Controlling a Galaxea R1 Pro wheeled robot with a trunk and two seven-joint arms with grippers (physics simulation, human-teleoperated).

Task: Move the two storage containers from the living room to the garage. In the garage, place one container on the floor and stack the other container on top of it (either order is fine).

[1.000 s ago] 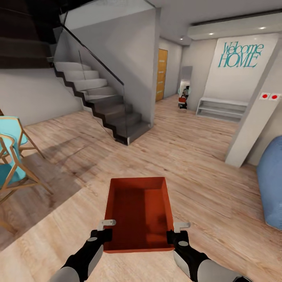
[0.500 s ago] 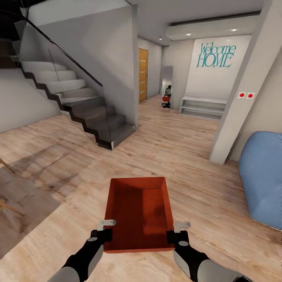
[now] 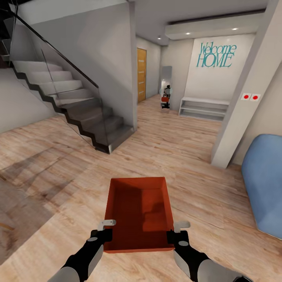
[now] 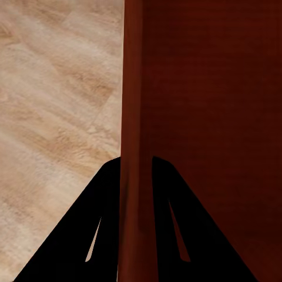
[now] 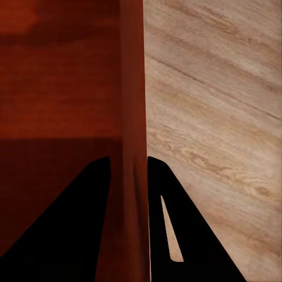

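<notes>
Head view swings right past the stairs (image 3: 78, 113) while your left gripper (image 3: 102, 232) and right gripper (image 3: 177, 234) stay clamped on the bin's (image 3: 139, 213) side walls, held above the wood floor (image 3: 188, 156), so you're carrying toward the hallway.

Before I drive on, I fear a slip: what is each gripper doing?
Left gripper: shut on the orange-red rectangular plastic bin's left wall.
Right gripper: shut on its right wall.
</notes>
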